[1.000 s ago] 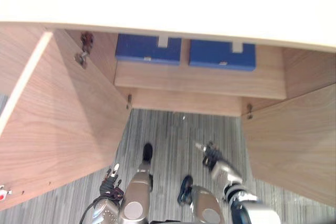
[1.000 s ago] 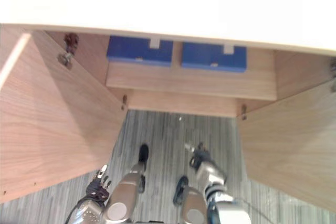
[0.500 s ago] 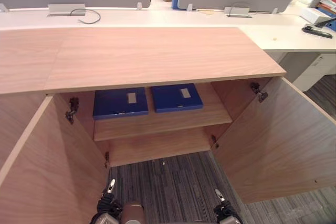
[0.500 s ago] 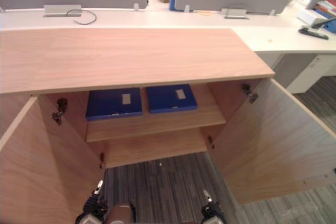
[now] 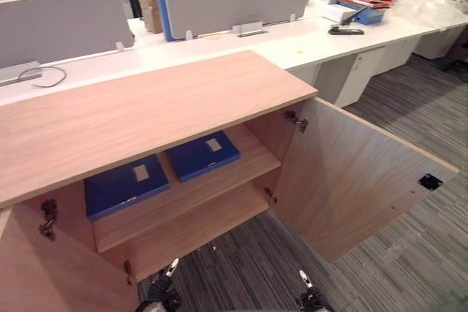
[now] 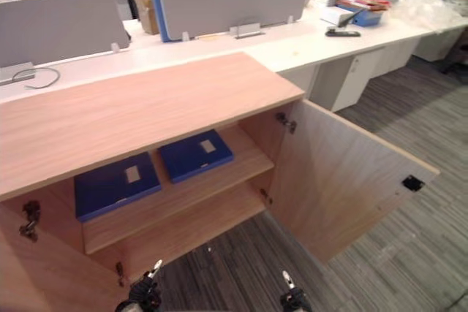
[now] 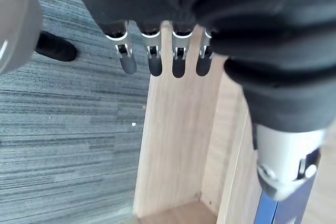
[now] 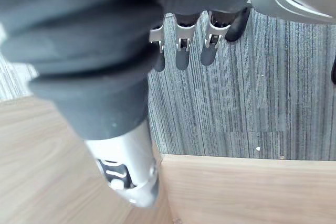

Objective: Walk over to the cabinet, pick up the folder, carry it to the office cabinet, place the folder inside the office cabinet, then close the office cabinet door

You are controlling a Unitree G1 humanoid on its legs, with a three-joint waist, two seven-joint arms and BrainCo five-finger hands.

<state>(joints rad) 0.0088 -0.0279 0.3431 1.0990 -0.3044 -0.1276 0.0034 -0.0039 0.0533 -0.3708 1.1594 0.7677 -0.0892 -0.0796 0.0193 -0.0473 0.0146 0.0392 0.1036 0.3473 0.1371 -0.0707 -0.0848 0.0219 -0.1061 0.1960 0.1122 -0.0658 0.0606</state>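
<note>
On the upper shelf [image 5: 245, 168] of the wooden cabinet [image 5: 146, 107], two blue folders lie flat side by side: the left folder [image 5: 124, 186] and the right folder [image 5: 202, 155], just beside each other with a narrow gap between. The left door [image 5: 40, 279] and the right door [image 5: 351, 173] both stand open. Low before the cabinet, over grey carpet [image 5: 241, 264], the left hand [image 5: 161, 297] and the right hand [image 5: 311, 300] hang with fingers straight, holding nothing.

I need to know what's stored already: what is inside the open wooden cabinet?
Two blue folders lie side by side on the upper shelf; the lower shelf looks bare. The cabinet top hides the shelves' rear, so anything there is unseen.
</note>
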